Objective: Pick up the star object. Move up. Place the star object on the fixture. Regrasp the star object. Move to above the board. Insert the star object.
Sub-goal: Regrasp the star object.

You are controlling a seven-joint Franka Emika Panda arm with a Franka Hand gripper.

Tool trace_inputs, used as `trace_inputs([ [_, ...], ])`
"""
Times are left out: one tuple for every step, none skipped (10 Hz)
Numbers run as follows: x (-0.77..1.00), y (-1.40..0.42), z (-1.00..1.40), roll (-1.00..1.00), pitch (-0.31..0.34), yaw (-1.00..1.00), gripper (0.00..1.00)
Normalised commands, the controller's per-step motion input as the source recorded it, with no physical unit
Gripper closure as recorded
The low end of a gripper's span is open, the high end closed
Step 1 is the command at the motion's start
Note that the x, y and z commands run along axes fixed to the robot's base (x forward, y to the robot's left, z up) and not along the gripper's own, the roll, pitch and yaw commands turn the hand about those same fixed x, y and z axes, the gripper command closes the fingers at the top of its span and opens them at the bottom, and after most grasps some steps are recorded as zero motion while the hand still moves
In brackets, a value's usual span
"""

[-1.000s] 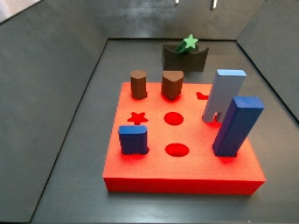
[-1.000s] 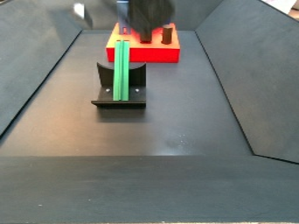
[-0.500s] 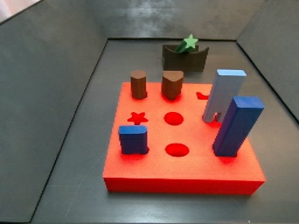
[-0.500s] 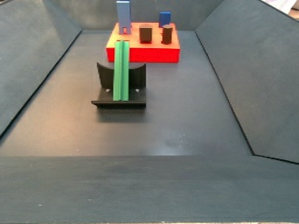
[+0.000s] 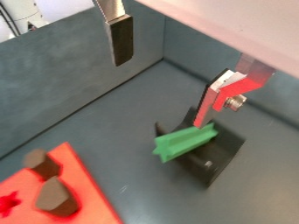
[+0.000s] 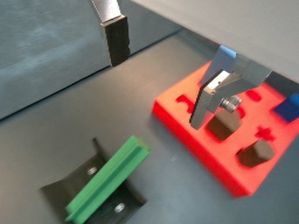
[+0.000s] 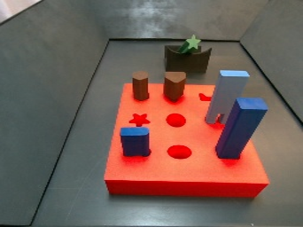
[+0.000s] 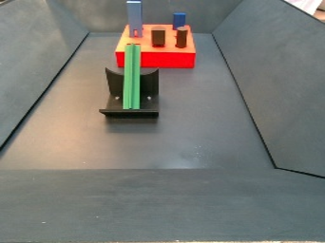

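Note:
The bright-green star object (image 8: 131, 76) lies propped on the dark fixture (image 8: 150, 90), apart from the gripper. It also shows in the side view (image 7: 192, 43) behind the red board (image 7: 178, 177), on the fixture (image 7: 187, 60). In both wrist views the gripper (image 5: 169, 74) (image 6: 163, 72) is open and empty, high above the floor, its fingers (image 5: 122, 39) (image 6: 117, 42) wide apart. The star object (image 5: 184, 143) (image 6: 107, 179), fixture (image 5: 222, 150) (image 6: 65, 188) and board (image 6: 193, 118) lie below it. The gripper is out of both side views.
The board (image 8: 159, 59) carries two brown pegs (image 7: 141, 85) (image 7: 174, 85) and three blue blocks (image 7: 242, 127) (image 7: 226, 96) (image 7: 135, 140), with star and round holes open. Dark sloping walls (image 7: 48, 80) enclose the floor.
One second ago the gripper showed as a dark blur above the board in a side view; it has since left that view. The star object and fixture have not moved.

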Motion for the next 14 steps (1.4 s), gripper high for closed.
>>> trace_inputs([
  [-0.01, -0.01, 0.02, 1.0, -0.016, -0.01, 0.0],
  [-0.01, -0.02, 0.01, 1.0, -0.013, -0.01, 0.0],
  [-0.01, -0.02, 0.01, 1.0, -0.008, -0.01, 0.0],
  [0.0, -0.02, 0.01, 1.0, -0.003, 0.0, 0.0],
  [0.02, -0.02, 0.0, 1.0, 0.008, 0.0, 0.0],
  [0.03, -0.02, 0.0, 1.0, 0.016, 0.0, 0.0],
  [0.03, -0.02, 0.0, 1.0, 0.025, 0.0, 0.0],
  [0.05, -0.03, 0.0, 1.0, 0.05, 0.01, 0.0],
  [0.06, -0.03, -0.01, 1.0, 0.073, 0.02, 0.0],
  [0.08, -0.04, -0.01, 1.0, 0.101, 0.03, 0.0],
  [0.08, -0.04, 0.0, 1.0, 0.137, 0.04, 0.0],
  [0.09, -0.05, 0.0, 1.0, 0.182, 0.07, 0.0],
  [0.1, -0.05, -0.01, 0.76, 0.195, 0.11, 0.0],
  [0.1, -0.05, -0.01, 0.57, 0.189, 0.14, 0.0],
])
